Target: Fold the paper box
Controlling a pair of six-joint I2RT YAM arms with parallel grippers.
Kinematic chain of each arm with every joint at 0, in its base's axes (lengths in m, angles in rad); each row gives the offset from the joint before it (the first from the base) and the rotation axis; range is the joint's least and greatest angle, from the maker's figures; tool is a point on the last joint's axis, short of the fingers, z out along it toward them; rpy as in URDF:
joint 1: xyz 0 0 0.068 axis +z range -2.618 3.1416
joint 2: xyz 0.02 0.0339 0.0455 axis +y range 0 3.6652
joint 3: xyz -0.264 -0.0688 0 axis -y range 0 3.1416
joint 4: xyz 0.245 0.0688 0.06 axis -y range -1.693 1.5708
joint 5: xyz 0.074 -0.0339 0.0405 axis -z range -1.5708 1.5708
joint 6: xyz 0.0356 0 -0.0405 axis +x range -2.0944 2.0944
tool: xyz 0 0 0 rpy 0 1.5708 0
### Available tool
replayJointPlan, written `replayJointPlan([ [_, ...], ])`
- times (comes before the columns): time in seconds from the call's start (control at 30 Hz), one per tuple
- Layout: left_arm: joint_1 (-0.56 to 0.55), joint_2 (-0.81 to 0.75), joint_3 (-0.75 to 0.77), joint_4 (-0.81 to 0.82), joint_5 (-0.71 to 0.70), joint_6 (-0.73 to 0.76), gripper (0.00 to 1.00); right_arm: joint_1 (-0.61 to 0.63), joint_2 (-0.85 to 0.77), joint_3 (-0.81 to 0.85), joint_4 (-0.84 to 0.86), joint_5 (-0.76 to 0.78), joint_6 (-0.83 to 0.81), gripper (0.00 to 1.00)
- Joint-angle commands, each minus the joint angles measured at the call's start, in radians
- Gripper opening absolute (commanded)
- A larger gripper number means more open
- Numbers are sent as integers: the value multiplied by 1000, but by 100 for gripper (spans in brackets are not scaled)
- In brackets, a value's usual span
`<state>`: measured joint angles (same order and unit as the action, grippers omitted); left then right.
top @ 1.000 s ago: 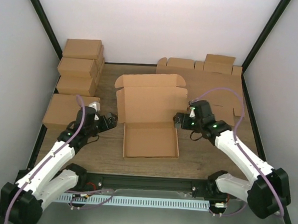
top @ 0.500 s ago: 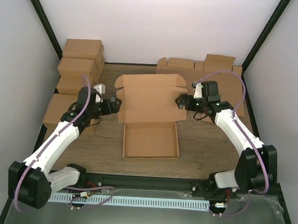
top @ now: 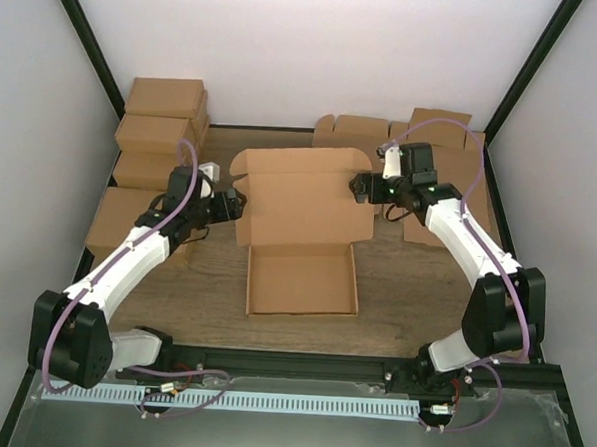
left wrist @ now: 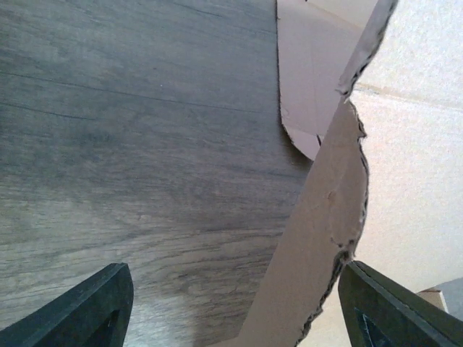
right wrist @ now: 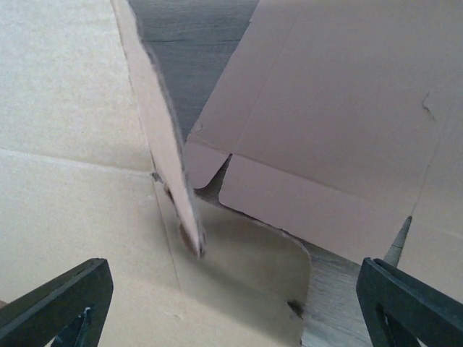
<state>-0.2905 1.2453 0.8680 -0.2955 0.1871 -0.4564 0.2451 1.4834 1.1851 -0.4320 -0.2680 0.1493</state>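
Paper box (top: 304, 219), mid-counter, partly folded (rear panel raised, lid not closed); left gripper (top: 236, 203) and right gripper (top: 361, 188) straddle its side flaps (left wrist: 318, 238), jaws wide apart.

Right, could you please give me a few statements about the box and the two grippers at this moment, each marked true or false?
1. The paper box has its lid shut over the tray. False: the lid stands open and the inside of the tray shows.
2. The left gripper and the right gripper sit at opposite side flaps of the lid. True.
3. The right gripper is open, with a flap edge between its fingers. True.
4. The stacked cartons are at the far right. False: they are at the far left; flat cardboard sheets lie at the far right.
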Motion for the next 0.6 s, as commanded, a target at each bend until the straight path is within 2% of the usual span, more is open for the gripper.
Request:
replayJointPlan([
  [0.0, 3, 12, 40, 28, -12, 44, 76, -9, 42, 70, -20, -38, -34, 91],
  [0.2, -7, 28, 87, -18, -17, 76, 47, -8, 64, 104, -97, -26, -16, 69],
  [0.33, -34, 19, 105, -46, -42, 89, 42, 2, 12, 57, -95, -71, -5, 60],
  [0.43, -56, 14, 120, -74, -57, 94, 38, 17, -32, 25, -99, -83, 7, 59],
  [0.57, -86, -6, 128, -95, -84, 97, 38, 31, -99, -11, -106, -101, 20, 59],
])
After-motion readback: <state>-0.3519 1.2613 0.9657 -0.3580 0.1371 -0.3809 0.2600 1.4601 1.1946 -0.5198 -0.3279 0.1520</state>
